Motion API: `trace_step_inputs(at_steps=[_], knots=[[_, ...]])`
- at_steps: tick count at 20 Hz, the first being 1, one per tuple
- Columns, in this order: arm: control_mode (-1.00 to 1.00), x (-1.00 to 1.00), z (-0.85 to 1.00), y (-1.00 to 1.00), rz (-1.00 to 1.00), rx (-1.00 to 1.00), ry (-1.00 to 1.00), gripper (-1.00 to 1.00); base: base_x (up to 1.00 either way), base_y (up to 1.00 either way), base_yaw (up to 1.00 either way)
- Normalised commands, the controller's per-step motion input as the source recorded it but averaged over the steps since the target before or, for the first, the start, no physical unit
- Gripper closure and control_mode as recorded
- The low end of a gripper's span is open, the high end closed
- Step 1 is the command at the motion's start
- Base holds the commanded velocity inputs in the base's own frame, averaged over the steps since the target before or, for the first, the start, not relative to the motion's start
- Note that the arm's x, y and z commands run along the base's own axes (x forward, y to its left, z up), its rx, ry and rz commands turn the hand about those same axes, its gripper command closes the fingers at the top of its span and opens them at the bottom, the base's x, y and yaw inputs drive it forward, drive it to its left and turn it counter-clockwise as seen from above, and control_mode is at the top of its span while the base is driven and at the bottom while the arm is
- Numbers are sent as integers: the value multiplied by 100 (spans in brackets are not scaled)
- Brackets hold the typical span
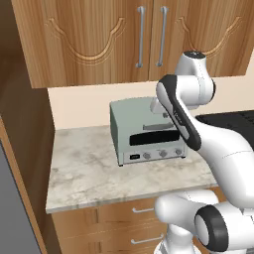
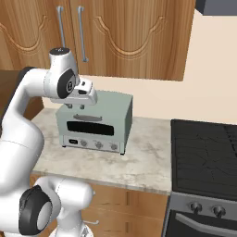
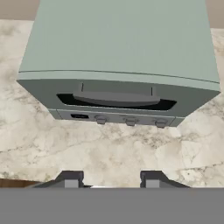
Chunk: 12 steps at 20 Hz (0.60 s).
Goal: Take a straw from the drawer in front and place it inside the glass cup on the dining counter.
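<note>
The jaws are seen a bit apart with nothing between them, hung above the marbled counter (image 1: 94,168) right in front of the grey toaster oven (image 3: 118,57). The gripper (image 3: 113,178) is pointed down at the oven's door and knobs. Small stacked drawers (image 1: 130,224) are spotted under the counter edge. A black stove (image 2: 203,152) sits beside it.

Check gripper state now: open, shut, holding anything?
Gripper: jaws apart, nothing between them; hovering above the marbled counter in front of the toaster oven.
</note>
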Motion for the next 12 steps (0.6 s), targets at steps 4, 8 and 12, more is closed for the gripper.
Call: trace_step_inputs(at_steps=[4,8,12], knots=[[100,0,0,0,0,0,0,-100,0,0,0],[100,0,0,0,0,0,0,-100,-47,-16,18],[100,0,0,0,0,0,0,-100,-86,-50,31]])
